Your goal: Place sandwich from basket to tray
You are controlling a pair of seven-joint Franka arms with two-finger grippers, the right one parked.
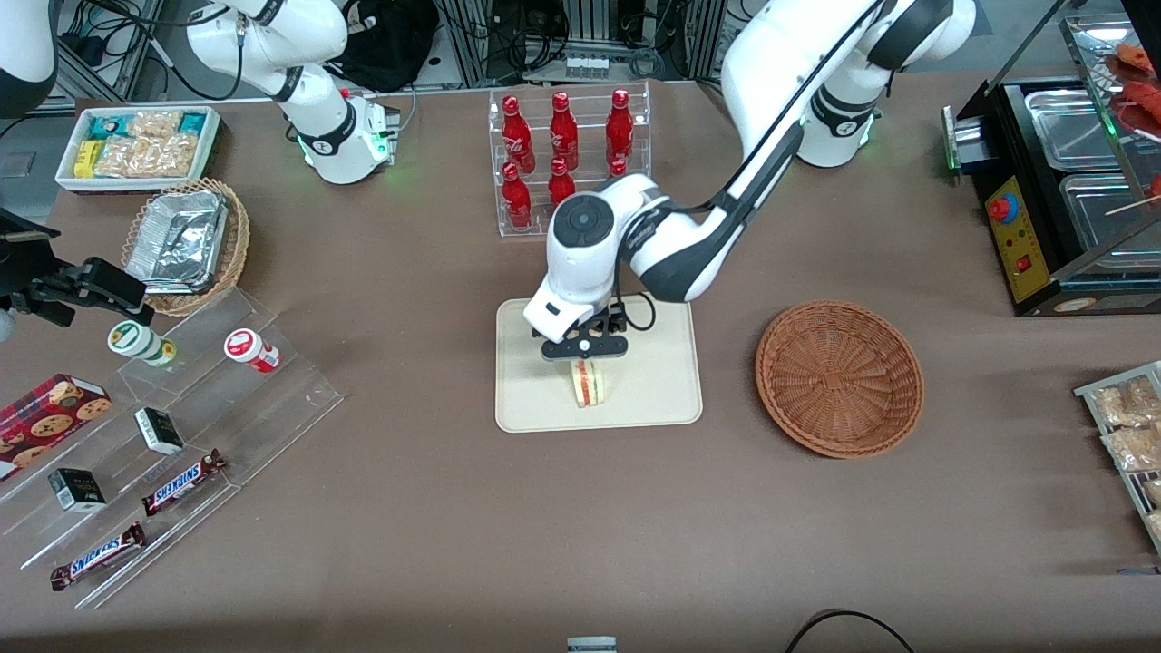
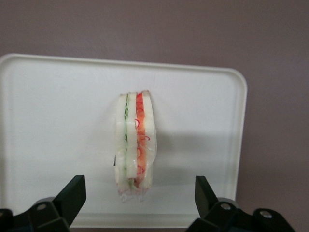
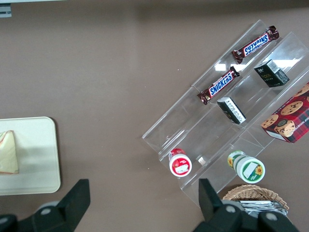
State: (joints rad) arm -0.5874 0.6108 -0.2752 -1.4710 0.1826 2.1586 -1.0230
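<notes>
My hand [image 1: 585, 355] is open, with its fingers [image 2: 72, 195] spread wide. The sandwich [image 2: 135, 145] stands on its edge on the tray [image 2: 48, 121], right under my hand and below my fingers. The basket [image 1: 839, 376] has nothing in it, so I think I only need to lift straight up.

The front camera is looking down over the whole table from high up. Both wrist cameras are facing downward, sharing the tray [image 2: 58, 106] and sandwich [image 2: 135, 145]
</notes>
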